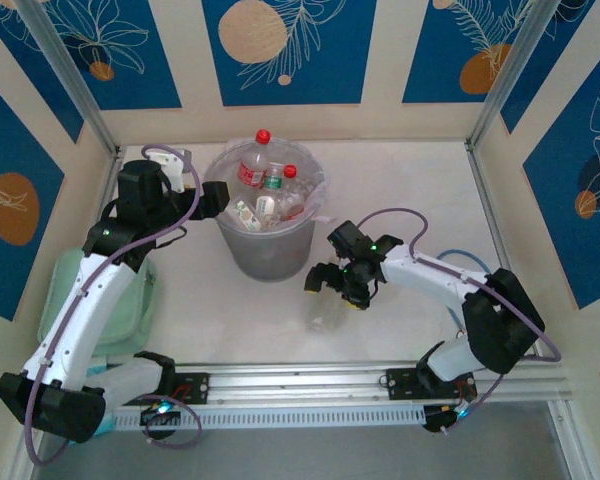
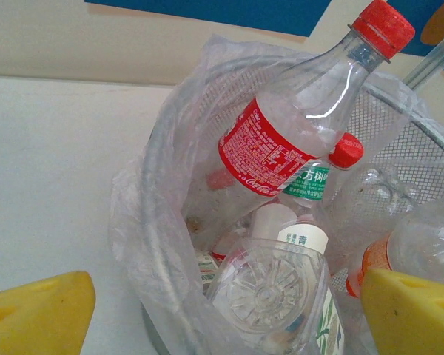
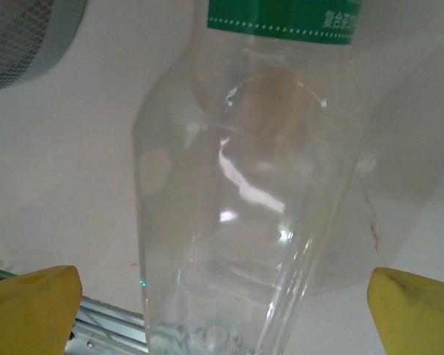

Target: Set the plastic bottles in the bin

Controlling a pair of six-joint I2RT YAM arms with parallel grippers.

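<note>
The bin [image 1: 270,250] stands mid-table, lined with a clear bag and holding several plastic bottles. A tall red-capped, red-labelled bottle [image 2: 281,148] leans up out of it, and a clear bottle's base [image 2: 270,288] faces the left wrist camera. My left gripper [image 1: 218,198] hangs open at the bin's left rim, its yellow fingers [image 2: 37,314] spread wide over the bag with nothing gripped. To the right of the bin, my right gripper [image 1: 335,285] is open low over the table. A clear bottle with a green label [image 3: 237,222] lies between its fingers [image 3: 29,307], touching neither.
A flat pale green tray [image 1: 130,320] lies under the left arm at the table's left edge. A metal rail [image 1: 300,385] runs along the near edge. The bin's grey mesh wall [image 3: 18,37] is just beyond the right gripper. Walls close in the table on three sides.
</note>
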